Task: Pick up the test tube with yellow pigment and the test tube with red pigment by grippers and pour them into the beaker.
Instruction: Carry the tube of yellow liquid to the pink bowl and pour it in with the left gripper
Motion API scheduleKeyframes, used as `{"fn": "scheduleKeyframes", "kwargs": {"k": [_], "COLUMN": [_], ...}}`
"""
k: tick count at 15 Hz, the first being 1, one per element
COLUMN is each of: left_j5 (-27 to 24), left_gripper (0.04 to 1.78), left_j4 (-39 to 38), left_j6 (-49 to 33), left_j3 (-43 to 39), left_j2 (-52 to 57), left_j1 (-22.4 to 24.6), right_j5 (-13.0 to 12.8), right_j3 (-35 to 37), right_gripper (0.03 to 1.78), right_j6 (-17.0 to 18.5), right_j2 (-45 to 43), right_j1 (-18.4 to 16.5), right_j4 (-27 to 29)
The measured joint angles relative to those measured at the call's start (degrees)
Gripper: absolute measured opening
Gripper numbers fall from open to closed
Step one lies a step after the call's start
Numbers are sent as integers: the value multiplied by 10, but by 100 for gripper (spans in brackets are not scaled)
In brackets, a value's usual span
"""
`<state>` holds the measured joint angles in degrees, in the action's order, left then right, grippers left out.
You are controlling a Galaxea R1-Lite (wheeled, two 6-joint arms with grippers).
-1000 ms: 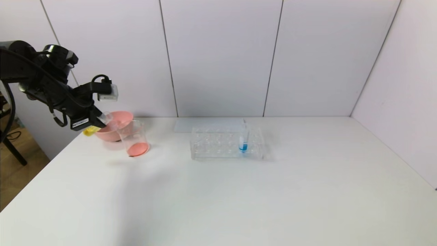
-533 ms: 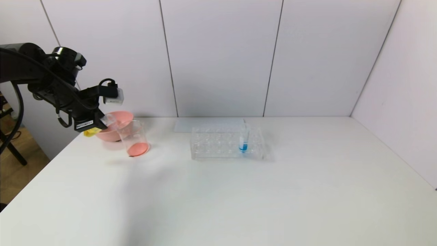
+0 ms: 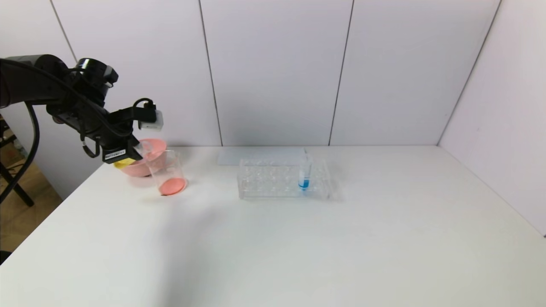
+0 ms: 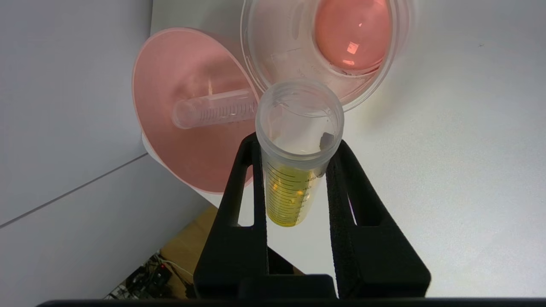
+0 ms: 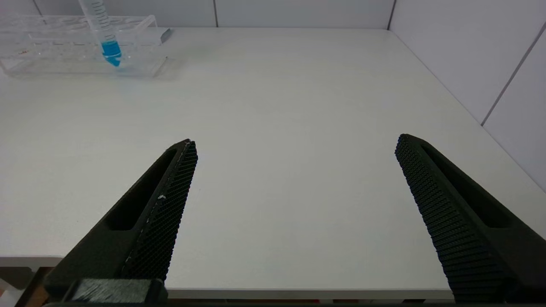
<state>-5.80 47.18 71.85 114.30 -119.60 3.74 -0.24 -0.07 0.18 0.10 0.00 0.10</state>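
Observation:
My left gripper [image 3: 129, 150] is shut on the test tube with yellow pigment [image 4: 290, 192], gripped just below its rim. The tube is tilted, with the yellow liquid [image 3: 123, 162] in its low end and its open mouth beside the beaker's near rim. The beaker [image 3: 167, 172] stands upright at the table's far left with orange-red liquid [image 4: 352, 36] at its bottom. No tube with red pigment in it shows. An empty clear tube [image 4: 213, 111] lies in the pink bowl [image 3: 147, 149]. My right gripper [image 5: 295, 140] hangs open over the table's near edge, holding nothing.
The pink bowl stands right behind the beaker, near the table's left edge. A clear tube rack [image 3: 283, 179] holds a tube with blue liquid [image 3: 303, 175] at the table's middle back. A flat grey sheet [image 3: 256, 155] lies behind the rack. Walls close the back and right.
My left arm has carried the yellow tube to the right, nearer the beaker. The beaker, bowl and rack have stayed put.

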Motion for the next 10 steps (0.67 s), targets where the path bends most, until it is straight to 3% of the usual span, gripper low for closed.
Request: {"fn": "scheduleKeyframes", "kwargs": {"k": [10], "left_j5": [37], "left_gripper": [43], "left_j4": [-1], "left_j6": [-3], "left_j3": [5], "left_j2": [-6], "left_j1": [-15], "right_j5": [0], "right_j3": [0], "right_gripper": [170], "right_j6": [0], "right_j2": [0], "right_j1": [0], "right_j4": [0]}}
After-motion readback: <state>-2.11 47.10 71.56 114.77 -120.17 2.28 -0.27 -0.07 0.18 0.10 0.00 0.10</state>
